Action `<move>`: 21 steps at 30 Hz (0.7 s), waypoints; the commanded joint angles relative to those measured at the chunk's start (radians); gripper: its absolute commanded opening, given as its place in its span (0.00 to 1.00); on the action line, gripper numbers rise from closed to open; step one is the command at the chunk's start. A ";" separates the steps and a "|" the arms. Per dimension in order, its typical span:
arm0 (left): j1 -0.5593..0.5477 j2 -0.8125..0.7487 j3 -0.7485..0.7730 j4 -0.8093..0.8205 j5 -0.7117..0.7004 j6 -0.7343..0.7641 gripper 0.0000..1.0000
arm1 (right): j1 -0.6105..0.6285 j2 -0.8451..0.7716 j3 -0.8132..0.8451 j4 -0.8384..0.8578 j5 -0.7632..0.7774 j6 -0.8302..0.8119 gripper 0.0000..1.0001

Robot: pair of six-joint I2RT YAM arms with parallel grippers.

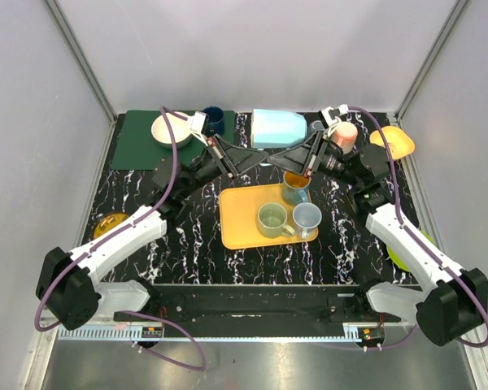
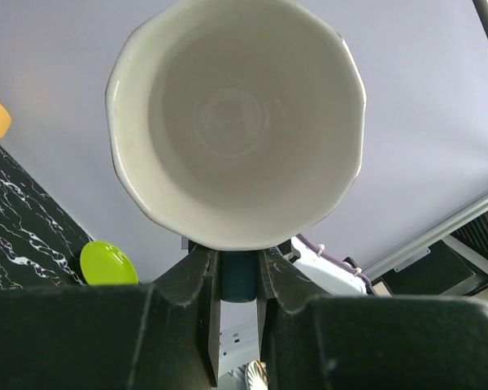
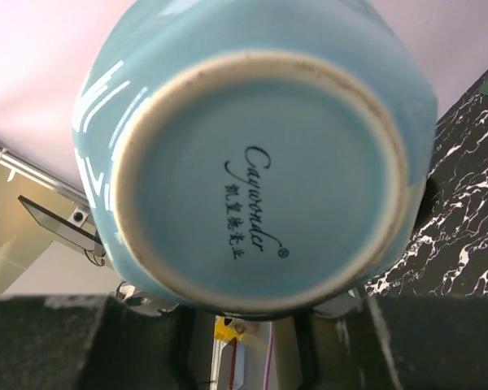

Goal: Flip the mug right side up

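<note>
Left pincer (image 2: 237, 264) grips mug (image 1: 276, 128) sideways: mouth left, base right.

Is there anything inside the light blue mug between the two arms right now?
Nothing. The left wrist view looks straight into the mug, and its white walls and bottom are bare. No part of the interior is covered; the outside wall is hidden behind the rim in that view.

mug (image 3: 260, 162): glossy glazed ceramic, rough unglazed base rim | tray (image 1: 240, 219): matt plastic | table (image 1: 187, 244): smooth, marble-look
</note>
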 commanded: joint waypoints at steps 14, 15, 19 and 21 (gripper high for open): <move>-0.062 -0.068 -0.056 0.227 0.148 -0.040 0.00 | 0.011 0.043 0.044 0.100 0.038 0.006 0.00; -0.062 -0.070 -0.063 0.236 0.144 -0.041 0.00 | 0.011 0.038 0.041 0.092 0.048 -0.001 0.00; -0.062 -0.070 -0.062 0.273 0.147 -0.059 0.00 | 0.011 -0.005 0.019 0.030 0.155 -0.053 0.00; -0.062 -0.073 -0.060 0.272 0.147 -0.059 0.00 | 0.011 -0.022 0.022 -0.029 0.188 -0.093 0.00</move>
